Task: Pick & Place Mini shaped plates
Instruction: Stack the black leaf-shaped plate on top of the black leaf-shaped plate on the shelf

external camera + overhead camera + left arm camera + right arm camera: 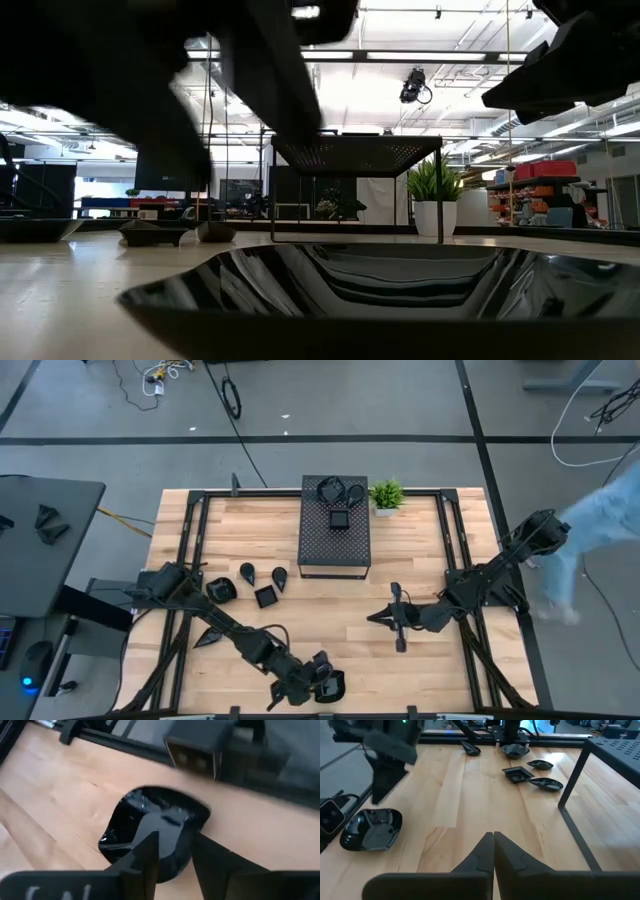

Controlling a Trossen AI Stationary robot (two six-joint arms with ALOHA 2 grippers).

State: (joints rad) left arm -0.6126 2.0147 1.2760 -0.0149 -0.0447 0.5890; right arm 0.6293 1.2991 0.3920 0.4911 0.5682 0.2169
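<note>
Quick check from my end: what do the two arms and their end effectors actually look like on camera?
Both arms are dark, near-black, jointed segments. The left end effector has two flat, matte black, wedge-like fingers, with white lettering on the body behind them. The right end effector has two matching black fingers tapering to points. In the high view the right end effector shows as slim black prongs.

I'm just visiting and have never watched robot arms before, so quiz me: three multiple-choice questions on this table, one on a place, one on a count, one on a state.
1. Where is the potted plant?
A. beside the perforated box, at the table's far edge
B. near the left gripper
C. on the floor

2. How many robot arms are at the table?
A. one
B. two
C. three

3. How are the right gripper fingers?
A. wide open
B. shut on a plate
C. shut on nothing

Answers: 1 A, the high view shows it next to the box; 2 B, one on each side; 3 C, the fingertips meet over bare wood.
</note>
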